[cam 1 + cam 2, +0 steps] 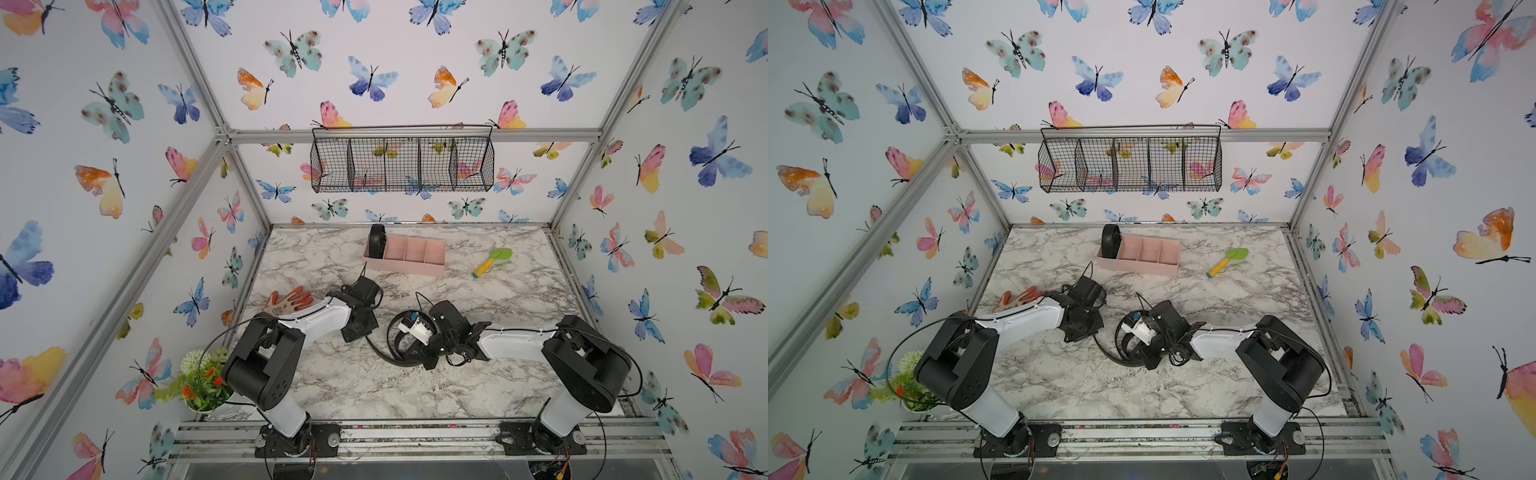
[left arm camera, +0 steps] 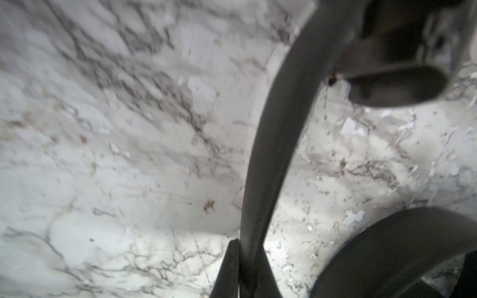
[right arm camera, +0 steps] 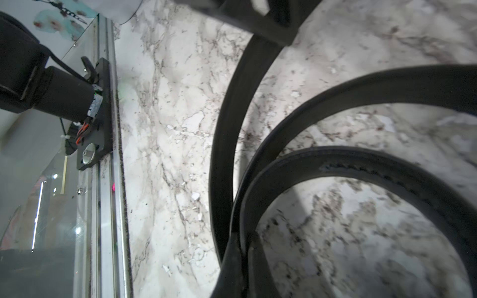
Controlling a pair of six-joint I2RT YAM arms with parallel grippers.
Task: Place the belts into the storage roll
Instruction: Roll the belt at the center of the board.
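Half is done: one belt (image 1: 377,241) stands rolled in an end compartment of the storage roll (image 1: 409,269). The second belt (image 3: 223,129), loosely coiled on the table (image 1: 478,374), is left to place; my left tool (image 2: 241,258) is closing on it and my right tool (image 3: 241,247) pinches it.

Both top views look steeply down from the front over the whole white marble-patterned tabletop (image 1: 374,386). Both wrist cameras sit close above it, sharing the looped black leather-like belt (image 2: 271,154).

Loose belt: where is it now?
In a top view the loose belt lies part-coiled on the table, on the robot's side of the pink tray, between the left gripper and right gripper, the left closing on it and the right shut on it.
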